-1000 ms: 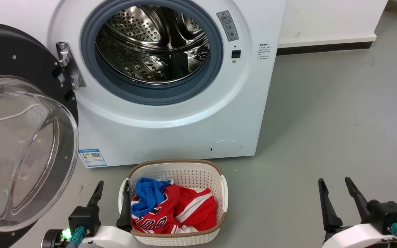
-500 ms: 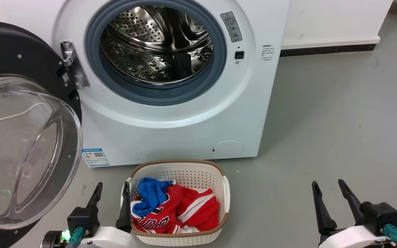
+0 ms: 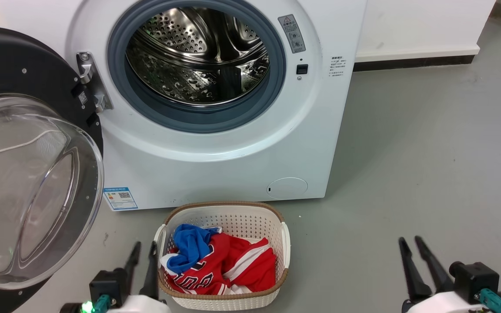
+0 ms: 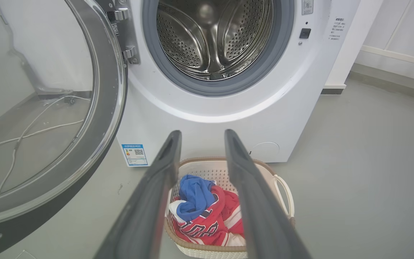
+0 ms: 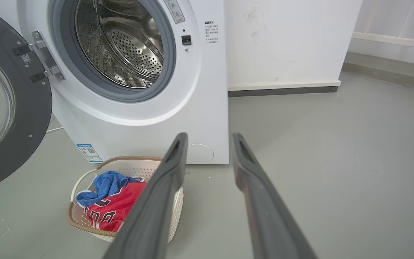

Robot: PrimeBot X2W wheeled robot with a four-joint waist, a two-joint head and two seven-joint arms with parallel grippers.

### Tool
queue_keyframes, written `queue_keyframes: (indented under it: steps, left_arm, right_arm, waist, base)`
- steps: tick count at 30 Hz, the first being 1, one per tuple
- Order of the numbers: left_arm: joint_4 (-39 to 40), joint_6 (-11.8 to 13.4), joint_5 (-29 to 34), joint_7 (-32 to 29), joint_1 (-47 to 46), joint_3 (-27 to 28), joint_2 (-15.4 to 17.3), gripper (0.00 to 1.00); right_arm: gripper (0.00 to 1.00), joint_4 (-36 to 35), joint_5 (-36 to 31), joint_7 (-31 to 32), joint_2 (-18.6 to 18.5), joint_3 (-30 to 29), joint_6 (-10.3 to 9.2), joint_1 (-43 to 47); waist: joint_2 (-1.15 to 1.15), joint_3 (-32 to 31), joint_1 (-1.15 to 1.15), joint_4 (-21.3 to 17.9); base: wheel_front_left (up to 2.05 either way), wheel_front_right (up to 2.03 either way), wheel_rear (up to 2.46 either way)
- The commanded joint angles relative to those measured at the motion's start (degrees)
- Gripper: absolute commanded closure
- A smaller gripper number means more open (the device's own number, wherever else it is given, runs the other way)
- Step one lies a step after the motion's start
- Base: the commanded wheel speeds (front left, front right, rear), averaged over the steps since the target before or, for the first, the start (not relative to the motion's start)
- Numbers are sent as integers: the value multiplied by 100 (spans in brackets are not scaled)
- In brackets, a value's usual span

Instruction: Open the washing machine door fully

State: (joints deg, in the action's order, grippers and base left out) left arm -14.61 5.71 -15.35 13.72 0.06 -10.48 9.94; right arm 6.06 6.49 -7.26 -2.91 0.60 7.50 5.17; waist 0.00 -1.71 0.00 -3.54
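The washing machine door (image 3: 15, 65) hangs swung out on its hinge at the left of the white machine (image 3: 215, 165). Its clear glass bowl (image 3: 24, 187) bulges toward me. In the left wrist view the door (image 4: 110, 90) stands left of the fingers, and in the right wrist view the door (image 5: 31, 118) sits at the far left. My left gripper (image 3: 145, 248) is low on the floor side, right of the door and touching nothing, open with a narrow gap (image 4: 201, 132). My right gripper (image 3: 410, 242) is far right, also open and narrow (image 5: 208, 135).
The steel drum opening (image 3: 198, 56) with its grey rubber ring is uncovered. A white laundry basket (image 3: 224, 205) holding red and blue clothes (image 3: 220, 261) stands on the grey floor in front of the machine, right beside my left gripper. A white wall and dark skirting (image 3: 411, 61) run behind.
Both grippers' fingers have drawn closer together and sunk lower in the head view. The door has not moved; the camera shifted slightly early on.
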Motion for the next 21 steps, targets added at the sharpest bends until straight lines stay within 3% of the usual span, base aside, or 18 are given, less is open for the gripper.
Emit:
queue_keyframes:
  steps: [1, 21]
  left_arm:
    - [-23, -12, -62, -23, -6, 21, -10, 100]
    - [4, -338, -1944, -519, -175, 442, -181, 100]
  right_arm:
    - [100, 6, 64, -1, 0, 6, 0, 11]
    - [100, 191, 2279, 248, -93, -58, 0, -292]
  waist:
    - [0, 1, 0, 2]
    - [0, 30, 0, 56]
  base:
    - [0, 0, 0]
    - [0, 0, 0]
